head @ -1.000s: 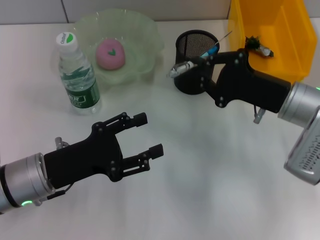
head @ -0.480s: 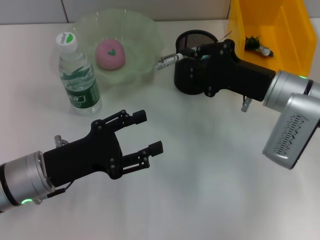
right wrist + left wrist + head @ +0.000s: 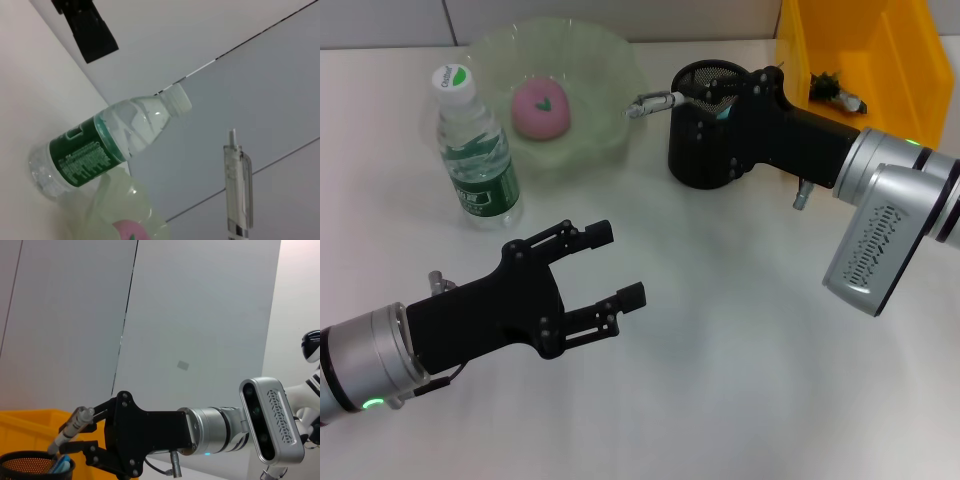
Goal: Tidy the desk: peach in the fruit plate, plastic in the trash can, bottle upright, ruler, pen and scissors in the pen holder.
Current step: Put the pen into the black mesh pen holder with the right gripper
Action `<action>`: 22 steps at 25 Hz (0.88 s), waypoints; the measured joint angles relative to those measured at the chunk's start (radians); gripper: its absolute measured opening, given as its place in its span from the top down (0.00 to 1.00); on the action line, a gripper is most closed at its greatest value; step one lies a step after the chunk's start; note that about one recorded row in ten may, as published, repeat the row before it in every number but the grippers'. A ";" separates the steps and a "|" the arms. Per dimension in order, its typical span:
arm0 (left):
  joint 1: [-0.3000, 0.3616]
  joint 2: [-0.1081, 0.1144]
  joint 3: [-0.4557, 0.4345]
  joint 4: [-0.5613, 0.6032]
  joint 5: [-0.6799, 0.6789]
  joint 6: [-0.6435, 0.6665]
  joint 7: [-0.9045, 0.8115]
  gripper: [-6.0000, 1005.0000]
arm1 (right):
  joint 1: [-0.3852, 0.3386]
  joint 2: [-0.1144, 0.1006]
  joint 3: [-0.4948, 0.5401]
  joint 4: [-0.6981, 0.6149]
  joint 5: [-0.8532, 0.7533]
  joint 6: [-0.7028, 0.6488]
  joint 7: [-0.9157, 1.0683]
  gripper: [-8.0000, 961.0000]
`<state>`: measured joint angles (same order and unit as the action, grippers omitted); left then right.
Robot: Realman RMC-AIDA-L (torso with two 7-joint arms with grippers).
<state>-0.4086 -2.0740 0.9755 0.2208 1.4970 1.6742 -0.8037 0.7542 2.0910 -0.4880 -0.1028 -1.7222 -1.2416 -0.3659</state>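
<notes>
The pen (image 3: 658, 100) is held tilted over the black mesh pen holder (image 3: 705, 140), its lower tip at the holder's mouth and its upper end jutting out toward the fruit plate (image 3: 560, 85). The slant looks chosen so the point can slide down inside the rim. The right gripper (image 3: 705, 100) has its fingers clenched on the pen, reaching across the holder's top; the left wrist view shows the pen pinched between them just above the mesh, beside something blue (image 3: 59, 465) already in the holder. To my eye the pen is about to be let down into the holder, not yet freed.

The peach (image 3: 540, 108) lies in the fruit plate and the bottle (image 3: 472, 150) stands upright beside it, so those parts look done. The yellow bin (image 3: 865, 60) sits behind the right arm. The left gripper (image 3: 605, 268) hovers low over the worktop (image 3: 720, 350) near the robot, fingers released and empty, well apart from the work.
</notes>
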 joint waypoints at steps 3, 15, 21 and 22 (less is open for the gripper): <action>0.001 0.000 0.000 0.000 0.000 0.001 0.000 0.22 | 0.000 0.000 0.003 0.002 0.002 0.004 0.000 0.86; 0.003 0.000 0.000 -0.011 0.000 0.001 0.000 0.22 | 0.019 0.000 0.005 0.028 0.012 0.054 0.005 0.86; 0.002 0.000 0.001 -0.012 0.000 0.001 0.001 0.22 | 0.032 0.000 0.005 0.041 0.012 0.061 0.008 0.86; 0.002 0.000 0.002 -0.012 0.000 0.001 0.001 0.22 | 0.034 0.000 0.005 0.044 0.012 0.068 0.008 0.86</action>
<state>-0.4071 -2.0740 0.9771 0.2086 1.4971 1.6755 -0.8027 0.7886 2.0907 -0.4832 -0.0592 -1.7103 -1.1736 -0.3577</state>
